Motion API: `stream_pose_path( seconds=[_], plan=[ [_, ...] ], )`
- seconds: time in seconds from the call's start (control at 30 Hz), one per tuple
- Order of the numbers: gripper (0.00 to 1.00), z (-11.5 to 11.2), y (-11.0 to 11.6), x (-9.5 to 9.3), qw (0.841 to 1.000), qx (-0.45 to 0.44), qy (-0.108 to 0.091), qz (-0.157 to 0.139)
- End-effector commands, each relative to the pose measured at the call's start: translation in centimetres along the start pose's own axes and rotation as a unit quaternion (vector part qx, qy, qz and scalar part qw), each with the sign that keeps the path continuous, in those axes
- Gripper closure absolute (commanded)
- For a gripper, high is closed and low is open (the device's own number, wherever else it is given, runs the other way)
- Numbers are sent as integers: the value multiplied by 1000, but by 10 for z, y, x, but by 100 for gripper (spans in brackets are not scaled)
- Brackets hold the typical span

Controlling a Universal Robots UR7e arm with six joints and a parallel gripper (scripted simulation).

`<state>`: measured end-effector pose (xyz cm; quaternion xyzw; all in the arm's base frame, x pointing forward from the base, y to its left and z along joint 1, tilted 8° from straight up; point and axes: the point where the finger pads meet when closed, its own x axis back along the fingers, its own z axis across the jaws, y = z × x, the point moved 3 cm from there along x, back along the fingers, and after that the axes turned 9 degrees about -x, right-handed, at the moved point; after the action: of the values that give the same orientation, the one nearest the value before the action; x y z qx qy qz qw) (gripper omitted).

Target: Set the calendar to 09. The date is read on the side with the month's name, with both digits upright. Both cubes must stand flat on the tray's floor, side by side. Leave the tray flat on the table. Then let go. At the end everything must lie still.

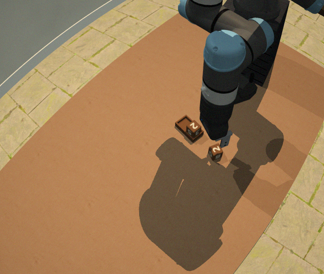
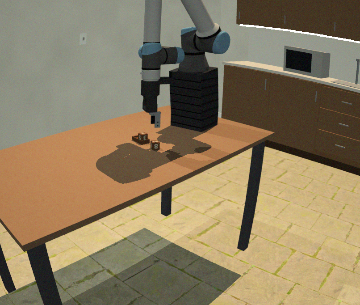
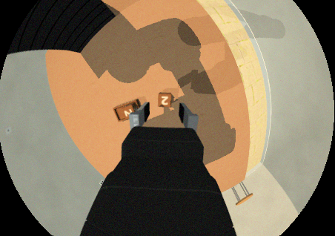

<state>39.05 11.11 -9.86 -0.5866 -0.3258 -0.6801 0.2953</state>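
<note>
The brown tray (image 1: 181, 128) (image 2: 136, 140) (image 3: 116, 113) lies flat on the table. One cube (image 1: 193, 127) (image 2: 142, 136) (image 3: 127, 112) stands in the tray's end nearer the other cube, with a white 2 on top; the exterior view shows a 3 on one side. The other cube (image 1: 215, 152) (image 2: 155, 145) (image 3: 164, 100) stands on the table outside the tray, with a 2 on top and an 8 on the side facing the exterior camera. My gripper (image 2: 155, 123) (image 3: 164, 108) is open and empty, above the table near the loose cube. The month's name is not readable.
The tray's other half shows bare floor. The robot's black pedestal (image 2: 193, 98) (image 3: 55, 21) stands at the table's back. The arm's dark shadow falls on the table (image 1: 82, 176) (image 2: 59, 164) around the loose cube.
</note>
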Motion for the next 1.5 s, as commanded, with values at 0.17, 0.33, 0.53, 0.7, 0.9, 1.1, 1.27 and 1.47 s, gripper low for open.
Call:
stream_pose_path(
  seconds=[0.17, 0.33, 0.53, 0.7, 0.9, 1.1, 1.27, 1.47],
  plan=[
    [0, 0, 0, 0, 1000, 0, 0, 0],
    [0, 0, 0, 0, 1000, 0, 0, 0],
    [0, -1, -1, -8, 1000, -3, 0, 0],
    [10, -1, -1, -8, 1000, -3, 0, 0],
    [10, -1, -1, -8, 1000, -3, 0, 0],
    [10, -1, -1, -8, 1000, -3, 0, 0],
    [10, -1, -1, -8, 1000, -3, 0, 0],
    [10, -1, -1, -8, 1000, -3, 0, 0]
  ],
)
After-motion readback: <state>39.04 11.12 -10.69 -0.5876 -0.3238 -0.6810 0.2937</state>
